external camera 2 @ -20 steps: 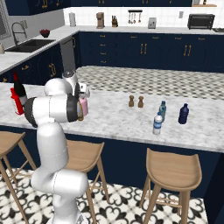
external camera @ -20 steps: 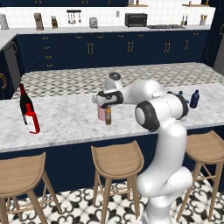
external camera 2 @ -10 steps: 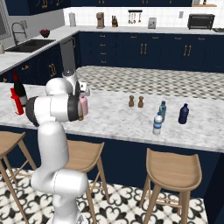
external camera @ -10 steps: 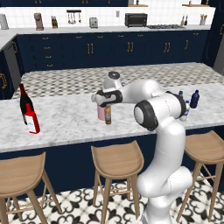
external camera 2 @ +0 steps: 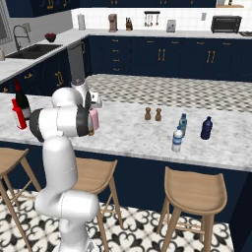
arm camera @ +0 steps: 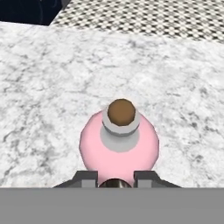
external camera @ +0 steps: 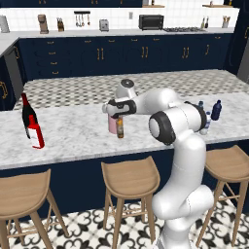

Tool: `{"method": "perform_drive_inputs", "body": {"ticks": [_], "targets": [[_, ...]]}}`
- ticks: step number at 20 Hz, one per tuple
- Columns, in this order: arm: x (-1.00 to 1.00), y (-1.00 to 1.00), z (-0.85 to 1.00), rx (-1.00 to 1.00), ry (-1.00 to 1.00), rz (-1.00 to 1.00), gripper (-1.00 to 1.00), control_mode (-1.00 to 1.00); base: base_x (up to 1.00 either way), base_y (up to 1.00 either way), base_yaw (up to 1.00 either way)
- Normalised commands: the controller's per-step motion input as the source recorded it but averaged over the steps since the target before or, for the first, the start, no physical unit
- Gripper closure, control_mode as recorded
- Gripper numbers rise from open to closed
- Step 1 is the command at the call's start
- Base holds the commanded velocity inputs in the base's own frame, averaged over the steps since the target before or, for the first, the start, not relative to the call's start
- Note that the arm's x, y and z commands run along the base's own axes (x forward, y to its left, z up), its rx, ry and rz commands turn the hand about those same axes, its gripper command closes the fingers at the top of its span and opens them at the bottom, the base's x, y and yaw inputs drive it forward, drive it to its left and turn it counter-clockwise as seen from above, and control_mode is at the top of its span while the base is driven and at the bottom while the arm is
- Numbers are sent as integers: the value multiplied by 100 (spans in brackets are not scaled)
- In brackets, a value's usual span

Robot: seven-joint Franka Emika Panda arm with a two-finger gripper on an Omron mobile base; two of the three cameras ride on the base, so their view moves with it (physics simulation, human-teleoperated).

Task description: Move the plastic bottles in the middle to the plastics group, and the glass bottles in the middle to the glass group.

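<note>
One marble tabletop (external camera: 73, 138) carries everything. Far off to the tool's (arm camera: 114, 177) left side in the left base view stands the glass group, a tall dark wine bottle (external camera: 26, 111) with a shorter red bottle (external camera: 35, 137) touching or just beside it.

Directly beyond the tool's tips in the hand view sits the pale pink bottle (arm camera: 118, 144). It is wide-bodied, probably heavy for its size, hard and slick, and it would break if tipped. Its narrow capped top is the sensible place to pinch it.

Between the tips themselves is a small brown round top, which I judge to be the slim brown beer bottle (external camera: 120, 130). The tool is clenched there, apparently grasping its long neck. That neck is stiff and smooth, so the hold could slip or let the bottle swing, and it stands right against the pink one.

Well away on the tool's other side are the navy bottle (external camera 2: 206, 128), the clear water bottle (external camera 2: 177, 140), light and squeezable, and the teal bottle (external camera 2: 183, 122).

What any bottle contains cannot be told.
</note>
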Motion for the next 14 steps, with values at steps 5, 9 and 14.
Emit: {"method": "perform_drive_inputs", "body": {"ticks": [5, 9, 14], "targets": [[0, -11, 0, 0, -3, 0, 100, -100, 0, 0, 0], [-32, 2, 7, 0, -5, 2, 100, -100, 0, 0, 0], [-45, 30, 10, 0, -2, 10, 100, -100, 0, 0, 0]]}}
